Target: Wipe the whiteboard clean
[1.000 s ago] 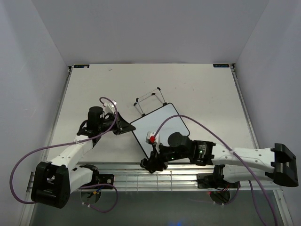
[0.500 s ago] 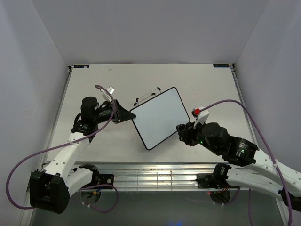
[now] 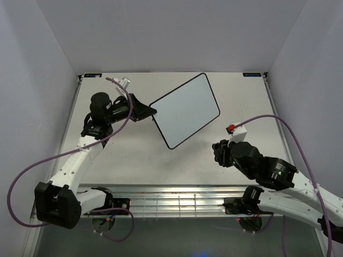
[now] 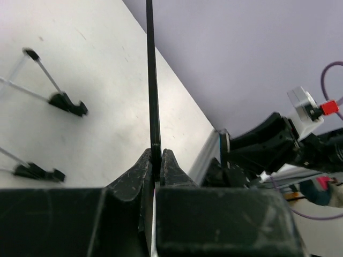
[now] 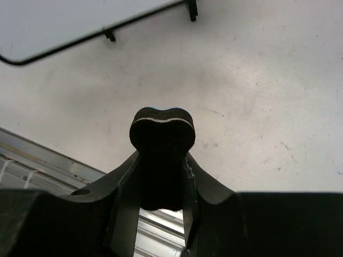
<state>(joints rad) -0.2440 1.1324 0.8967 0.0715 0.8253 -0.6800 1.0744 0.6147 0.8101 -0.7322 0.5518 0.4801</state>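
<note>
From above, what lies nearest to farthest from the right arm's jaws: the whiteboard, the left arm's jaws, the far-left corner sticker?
From the right gripper, top view:
1. whiteboard, ahead and to the left.
2. left gripper, jaws shut on the board's left corner.
3. sticker, at the table's far left corner.

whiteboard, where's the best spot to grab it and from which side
Grip the whiteboard by its thin framed edge at the left corner, coming from the left, one finger on each face: it is a flat thin panel, and the left gripper pinches it so.
</note>
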